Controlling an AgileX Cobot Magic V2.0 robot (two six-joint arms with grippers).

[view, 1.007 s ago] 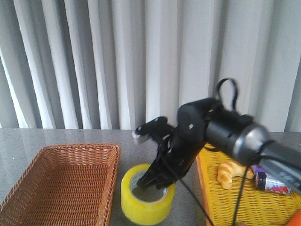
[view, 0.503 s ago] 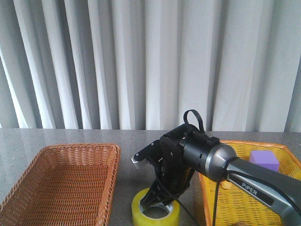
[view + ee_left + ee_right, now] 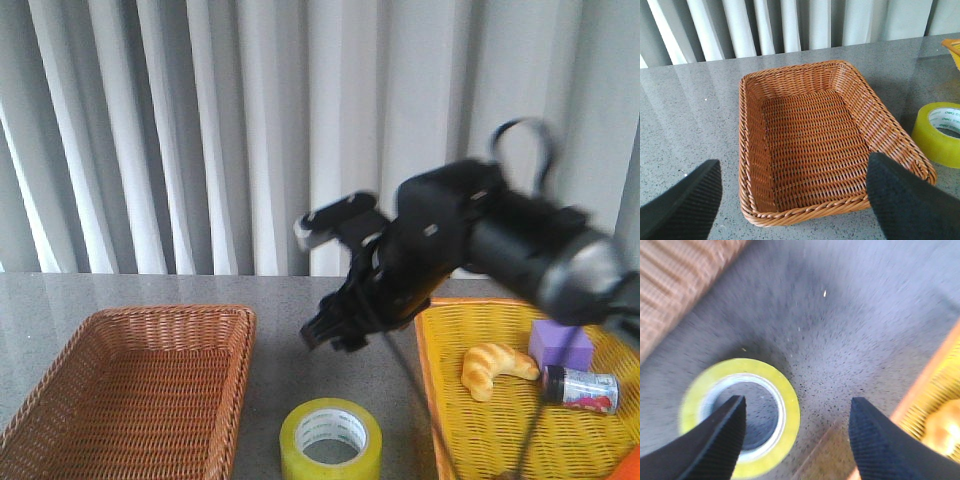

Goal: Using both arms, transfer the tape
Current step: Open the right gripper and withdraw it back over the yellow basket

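The yellow tape roll (image 3: pixel 331 437) lies flat on the grey table between the two baskets. It also shows in the left wrist view (image 3: pixel 940 133) and in the right wrist view (image 3: pixel 740 415). My right gripper (image 3: pixel 333 335) hangs open and empty in the air above the roll; in the right wrist view (image 3: pixel 795 440) its jaws stand wide apart over the roll's rim and the table beside it. My left gripper (image 3: pixel 790 205) is open and empty, held well up over the brown basket (image 3: pixel 805 150).
The brown wicker basket (image 3: pixel 130 390) sits left of the tape. A yellow basket (image 3: pixel 520 420) on the right holds a croissant (image 3: pixel 492 367), a purple block (image 3: pixel 562 342) and a small bottle (image 3: pixel 582 389). White curtains hang behind the table.
My right gripper has let go of the tape roll and risen clear of it. The roll was set down nearer the table's front and now lies free.
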